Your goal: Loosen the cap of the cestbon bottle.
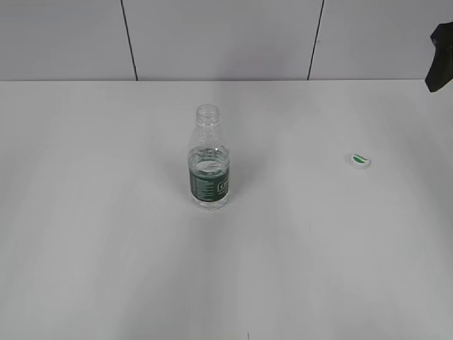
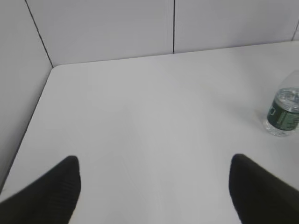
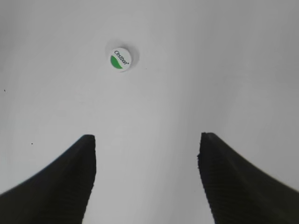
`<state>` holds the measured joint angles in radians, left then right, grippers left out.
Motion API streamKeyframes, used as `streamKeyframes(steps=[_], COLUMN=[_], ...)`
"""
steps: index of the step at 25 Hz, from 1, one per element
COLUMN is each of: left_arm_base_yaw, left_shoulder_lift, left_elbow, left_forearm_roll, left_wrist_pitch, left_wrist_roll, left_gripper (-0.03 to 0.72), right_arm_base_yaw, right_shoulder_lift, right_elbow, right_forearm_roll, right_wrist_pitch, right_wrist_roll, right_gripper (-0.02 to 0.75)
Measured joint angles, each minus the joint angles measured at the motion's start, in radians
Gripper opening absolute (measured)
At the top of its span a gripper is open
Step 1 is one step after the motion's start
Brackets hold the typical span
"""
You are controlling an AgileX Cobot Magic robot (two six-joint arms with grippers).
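White table (panelled wall behind).

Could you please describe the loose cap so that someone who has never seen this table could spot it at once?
On the white table, look right of the open clear bottle standing near the middle. The cap lies there alone, flat on the surface: a small white disc with a green patch on top.

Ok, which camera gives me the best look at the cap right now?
The right wrist view: the cap lies top up, lettering readable, ahead of the open right gripper. The exterior view shows it small; the left wrist view misses it.
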<state>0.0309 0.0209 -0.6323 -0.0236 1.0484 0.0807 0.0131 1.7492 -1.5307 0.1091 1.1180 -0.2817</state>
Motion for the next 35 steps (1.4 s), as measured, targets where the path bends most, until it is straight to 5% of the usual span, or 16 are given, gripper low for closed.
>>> streamKeyframes(steps=[23,35], left_arm_base_yaw=[0.000,0.000], left_shoulder_lift=[-0.027,-0.027], left_elbow=[0.106,0.106], left_forearm_roll=[-0.040,-0.040], left_wrist_pitch=[0.019,0.019], left_wrist_roll=[-0.002,-0.002], left_gripper=[0.590,0.590], right_arm_base_yaw=[0.000,0.000], right_shoulder_lift=[-0.113,-0.528], right_elbow=[0.000,0.079], right_forearm_roll=[-0.092,-0.109], right_wrist_pitch=[-0.014,-0.031], right_wrist_roll=[0.016,0.022], right_gripper=[0.520,0.520])
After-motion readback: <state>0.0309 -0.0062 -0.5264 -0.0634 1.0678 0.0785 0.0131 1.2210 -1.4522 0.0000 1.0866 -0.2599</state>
